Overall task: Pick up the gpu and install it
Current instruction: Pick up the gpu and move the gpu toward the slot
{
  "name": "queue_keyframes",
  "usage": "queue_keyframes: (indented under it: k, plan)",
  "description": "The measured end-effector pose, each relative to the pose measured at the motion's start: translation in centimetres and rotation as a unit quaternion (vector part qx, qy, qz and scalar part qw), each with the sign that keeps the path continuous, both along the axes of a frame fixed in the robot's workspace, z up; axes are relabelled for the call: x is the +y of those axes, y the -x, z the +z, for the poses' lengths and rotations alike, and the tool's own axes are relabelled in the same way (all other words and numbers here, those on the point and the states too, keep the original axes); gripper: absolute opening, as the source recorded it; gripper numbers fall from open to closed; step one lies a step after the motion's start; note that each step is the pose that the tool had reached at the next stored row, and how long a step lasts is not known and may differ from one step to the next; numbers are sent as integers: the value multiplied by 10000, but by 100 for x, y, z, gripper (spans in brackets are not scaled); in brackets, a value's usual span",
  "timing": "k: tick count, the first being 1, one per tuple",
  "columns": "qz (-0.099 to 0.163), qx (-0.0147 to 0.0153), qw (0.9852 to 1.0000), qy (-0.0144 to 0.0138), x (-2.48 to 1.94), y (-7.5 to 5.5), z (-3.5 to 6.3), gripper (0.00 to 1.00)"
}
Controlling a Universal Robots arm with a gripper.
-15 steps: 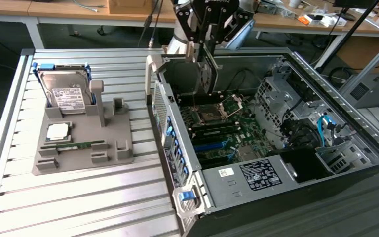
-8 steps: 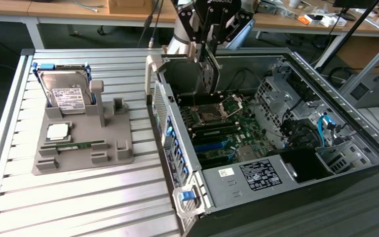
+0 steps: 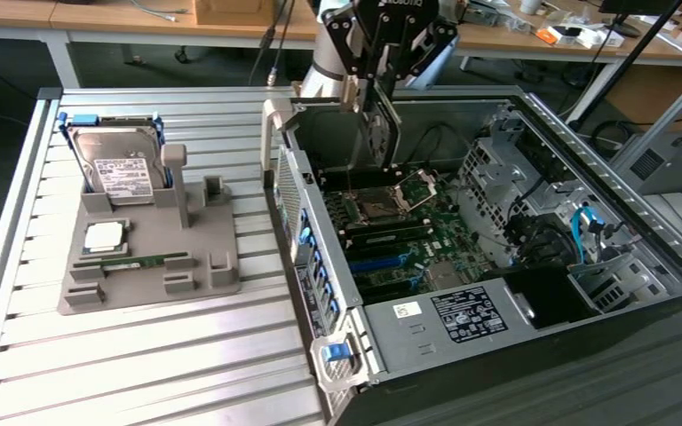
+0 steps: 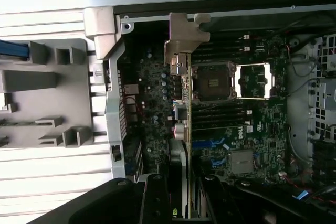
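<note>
The exterior camera is looking down from high and off to one side, at a middling distance, taking in the slatted table (image 3: 139, 373), the grey parts holder (image 3: 217, 266) and the open computer case (image 3: 288, 177). The wrist camera is riding close, peering straight down past the gripper (image 4: 184, 199) and the gpu (image 4: 186, 103) it is clasping edge-on. Both views are sharing the motherboard (image 3: 400, 222), the case's rear wall and part of the holder.

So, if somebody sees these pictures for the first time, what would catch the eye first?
First comes the open computer case on the exterior view's right, with its green motherboard exposed. Above the board, the gripper holds the gpu on edge, hanging down into the case. On the exterior view's left, a grey holder carries a hard drive standing upright.
</note>
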State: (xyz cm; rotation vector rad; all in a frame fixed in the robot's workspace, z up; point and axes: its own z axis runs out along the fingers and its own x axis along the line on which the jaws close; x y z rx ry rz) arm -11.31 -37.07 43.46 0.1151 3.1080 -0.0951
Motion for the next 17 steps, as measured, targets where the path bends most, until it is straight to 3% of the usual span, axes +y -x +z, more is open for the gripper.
queue_keyframes:
  k: [17]
  plan:
    - [0,0,10000,0,0,-90,-4,27]
